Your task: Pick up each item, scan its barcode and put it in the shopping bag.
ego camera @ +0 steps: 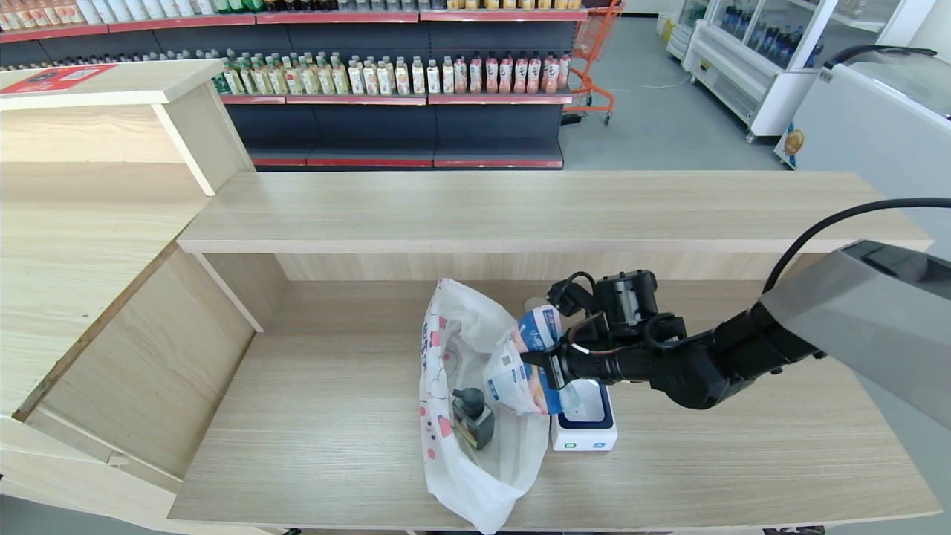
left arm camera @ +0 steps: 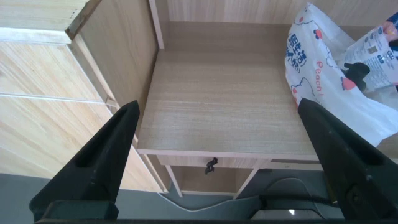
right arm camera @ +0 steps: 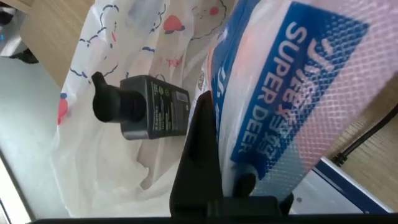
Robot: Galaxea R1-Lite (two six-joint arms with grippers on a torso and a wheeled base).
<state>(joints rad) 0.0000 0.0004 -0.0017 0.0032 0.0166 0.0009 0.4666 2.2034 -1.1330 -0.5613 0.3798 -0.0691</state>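
Left gripper (left arm camera: 219, 106): jaws spread, empty, off to the left. One shopping bag (ego camera: 435, 357), mouth open, with one dark pump bottle (ego camera: 472, 417) inside. One blue-and-white packet (ego camera: 520, 368) over the bag's right rim, clamped in right gripper (ego camera: 548, 362), apparently by an edge. One scanner (ego camera: 585, 431) just beside. Risk: packet snags the limp rim and drops outside.

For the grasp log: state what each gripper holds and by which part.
Right gripper holds the blue-and-white packet, pinched at its side edge about mid-length, above the shopping bag. Left gripper is open and holds nothing.
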